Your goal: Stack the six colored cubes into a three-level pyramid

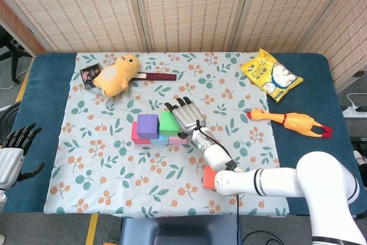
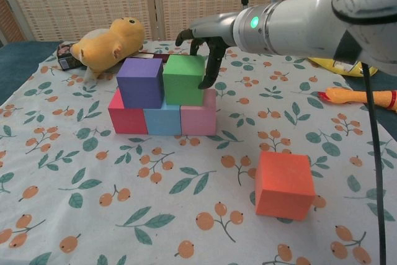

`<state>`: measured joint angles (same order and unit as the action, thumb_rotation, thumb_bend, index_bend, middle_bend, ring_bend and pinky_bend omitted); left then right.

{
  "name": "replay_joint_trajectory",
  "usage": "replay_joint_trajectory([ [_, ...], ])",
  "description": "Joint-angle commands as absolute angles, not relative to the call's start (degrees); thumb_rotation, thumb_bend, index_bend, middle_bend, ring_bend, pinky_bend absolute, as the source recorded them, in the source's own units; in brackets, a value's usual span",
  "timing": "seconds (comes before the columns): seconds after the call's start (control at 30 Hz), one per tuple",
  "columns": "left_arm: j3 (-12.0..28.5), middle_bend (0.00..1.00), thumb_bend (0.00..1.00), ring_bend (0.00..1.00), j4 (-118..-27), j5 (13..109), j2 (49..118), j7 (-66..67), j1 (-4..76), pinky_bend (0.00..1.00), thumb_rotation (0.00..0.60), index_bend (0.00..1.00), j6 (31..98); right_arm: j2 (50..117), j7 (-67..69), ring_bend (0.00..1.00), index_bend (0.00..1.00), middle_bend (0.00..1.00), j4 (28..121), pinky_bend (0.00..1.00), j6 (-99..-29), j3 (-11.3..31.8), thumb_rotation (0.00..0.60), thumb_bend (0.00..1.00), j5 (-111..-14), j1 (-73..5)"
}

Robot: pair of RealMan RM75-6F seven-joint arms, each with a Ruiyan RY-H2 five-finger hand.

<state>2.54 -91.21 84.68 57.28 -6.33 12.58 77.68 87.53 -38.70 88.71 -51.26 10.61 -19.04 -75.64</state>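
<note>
Nearest the camera, an orange cube [image 2: 285, 184] sits alone on the floral tablecloth [image 2: 74, 172], open cloth around it. Beyond, red [image 2: 125, 118], blue [image 2: 162, 120] and pink [image 2: 199, 118] cubes form a row carrying a purple cube [image 2: 140, 82] and a green cube [image 2: 183, 79] side by side. Behind the green cube, the right hand [image 2: 203, 41] hangs with fingers spread, holding nothing, while the left hand [image 1: 12, 154] rests open off the table's edge.

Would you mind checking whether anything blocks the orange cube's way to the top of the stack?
Only the right hand, whose fingers hang beside the green cube; bare cloth separates the orange cube from the stack.
</note>
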Motion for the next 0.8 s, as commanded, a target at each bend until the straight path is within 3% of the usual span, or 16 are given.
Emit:
replay_joint_trajectory([
  [0.03,2.5,0.0,0.29,0.0,-91.2,84.7,57.3,-6.2,12.6,0.09,0.6,0.08,77.6,88.2,-38.3,0.0,0.14,0.23,87.9,0.0,-51.0,10.7,0.6,0.13,-19.8,-75.5],
  [0.3,2.6,0.0,0.29,0.0,-91.1,84.5,57.3,-6.1,12.6,0.09,0.6,0.07,77.1,89.3,-37.2,0.0,0.3,0.29,86.1,0.0,-50.6,10.9,0.6,0.17,-22.0,-74.8],
  [0.8,2.8,0.0,0.29,0.0,-91.9,84.6,56.8,-5.9,12.9,0.08,0.6,0.06,76.8,86.2,-36.9,0.0,0.32,0.3,90.0,0.0,-50.4,11.4,0.6,0.18,-22.8,-74.0],
])
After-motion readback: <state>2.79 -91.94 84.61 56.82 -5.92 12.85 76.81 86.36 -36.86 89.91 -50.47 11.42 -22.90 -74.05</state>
